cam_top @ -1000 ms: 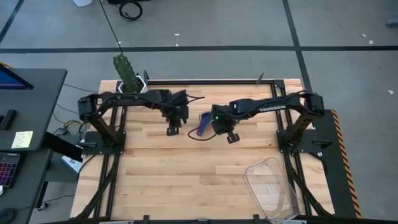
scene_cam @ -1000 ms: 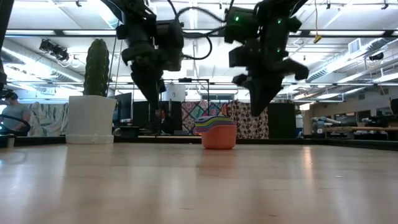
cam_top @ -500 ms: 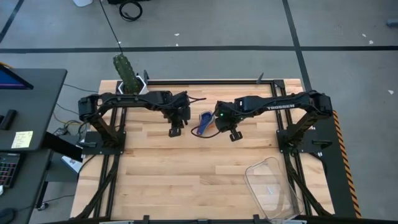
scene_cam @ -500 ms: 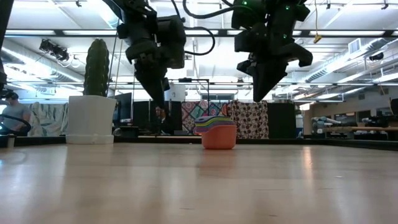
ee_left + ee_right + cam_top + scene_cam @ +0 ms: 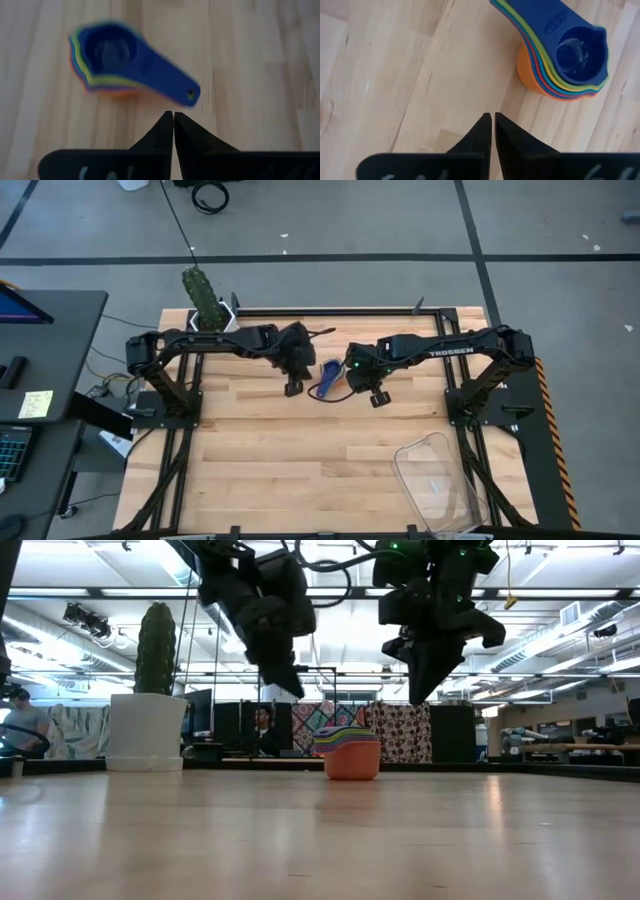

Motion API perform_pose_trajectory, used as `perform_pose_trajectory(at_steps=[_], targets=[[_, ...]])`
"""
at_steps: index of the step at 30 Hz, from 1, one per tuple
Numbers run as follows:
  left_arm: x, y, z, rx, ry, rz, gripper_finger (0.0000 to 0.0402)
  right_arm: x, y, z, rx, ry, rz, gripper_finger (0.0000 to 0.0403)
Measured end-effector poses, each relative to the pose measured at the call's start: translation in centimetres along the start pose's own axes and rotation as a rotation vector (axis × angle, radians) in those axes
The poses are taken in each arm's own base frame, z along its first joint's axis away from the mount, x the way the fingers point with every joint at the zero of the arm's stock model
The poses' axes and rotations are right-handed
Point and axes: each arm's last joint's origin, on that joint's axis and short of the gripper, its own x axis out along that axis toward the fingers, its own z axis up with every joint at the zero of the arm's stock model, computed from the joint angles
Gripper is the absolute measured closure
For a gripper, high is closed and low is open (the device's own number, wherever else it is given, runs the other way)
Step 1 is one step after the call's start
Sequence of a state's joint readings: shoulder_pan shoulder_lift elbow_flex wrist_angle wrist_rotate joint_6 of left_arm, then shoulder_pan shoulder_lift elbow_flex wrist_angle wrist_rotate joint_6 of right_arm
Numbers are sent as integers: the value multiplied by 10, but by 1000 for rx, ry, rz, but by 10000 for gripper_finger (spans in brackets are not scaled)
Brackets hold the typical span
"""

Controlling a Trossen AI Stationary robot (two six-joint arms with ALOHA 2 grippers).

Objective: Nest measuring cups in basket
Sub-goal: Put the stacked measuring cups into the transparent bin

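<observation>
While the clear basket (image 5: 437,483) sits at the table's (image 5: 280,470) near right corner with nothing in it, the measuring cups (image 5: 331,378) stand stacked together well apart from it, near the middle of the far half, the dark blue one on top and the orange one at the bottom. The left gripper (image 5: 293,388) and the right gripper (image 5: 378,398) hang above the wood on either side of the stack, each with its fingertips almost together and holding nothing. A cactus pot (image 5: 208,310) stands at the far left corner.
</observation>
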State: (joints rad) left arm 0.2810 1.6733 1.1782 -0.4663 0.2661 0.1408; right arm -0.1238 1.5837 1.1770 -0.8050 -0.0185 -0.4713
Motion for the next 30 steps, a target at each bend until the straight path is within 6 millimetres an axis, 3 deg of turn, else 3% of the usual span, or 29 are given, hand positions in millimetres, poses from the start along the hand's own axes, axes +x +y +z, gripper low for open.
perform_pose_trajectory(at_steps=[15, 30], targets=[[-6, 3, 33, 94, -340, 48, 381, 0, 0, -1, -2, 7, 4, 274], [-9, 3, 42, 121, -437, 62, 381, 0, -2, -6, 23, 47, 19, 272]])
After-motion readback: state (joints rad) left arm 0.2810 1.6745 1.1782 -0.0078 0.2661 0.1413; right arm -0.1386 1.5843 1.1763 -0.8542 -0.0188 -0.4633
